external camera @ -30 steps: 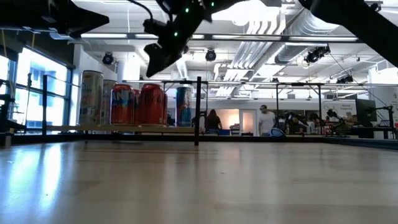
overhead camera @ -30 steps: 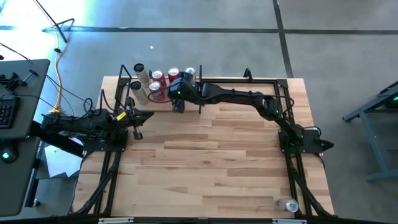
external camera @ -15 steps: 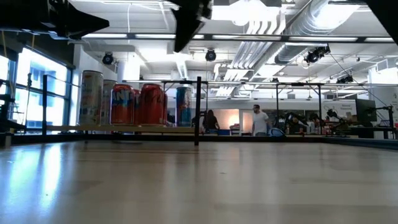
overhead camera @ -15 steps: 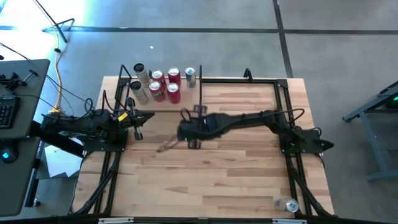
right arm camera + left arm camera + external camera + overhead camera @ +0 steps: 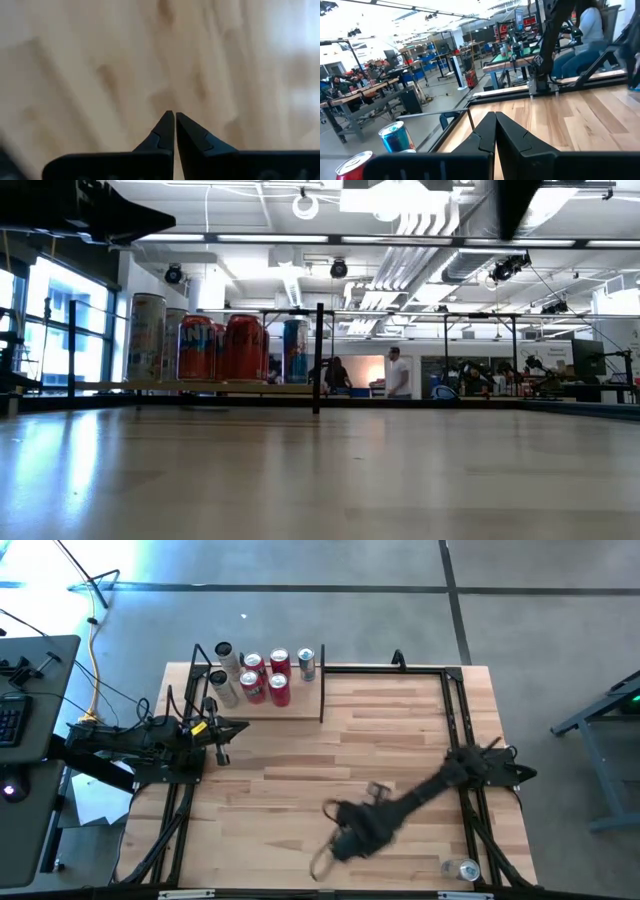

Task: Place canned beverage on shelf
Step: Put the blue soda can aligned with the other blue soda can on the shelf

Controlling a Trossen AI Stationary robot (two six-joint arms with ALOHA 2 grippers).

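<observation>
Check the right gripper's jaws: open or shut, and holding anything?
Shut and empty. In the right wrist view the right gripper has its jaws pressed tip to tip, with only bare tabletop beyond them; no can sits between them.

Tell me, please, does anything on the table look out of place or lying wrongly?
Yes. One silver can lies on its side at the table's near right corner, far from the seven cans standing upright on the shelf at the far left. Nothing looks spilled.
</observation>
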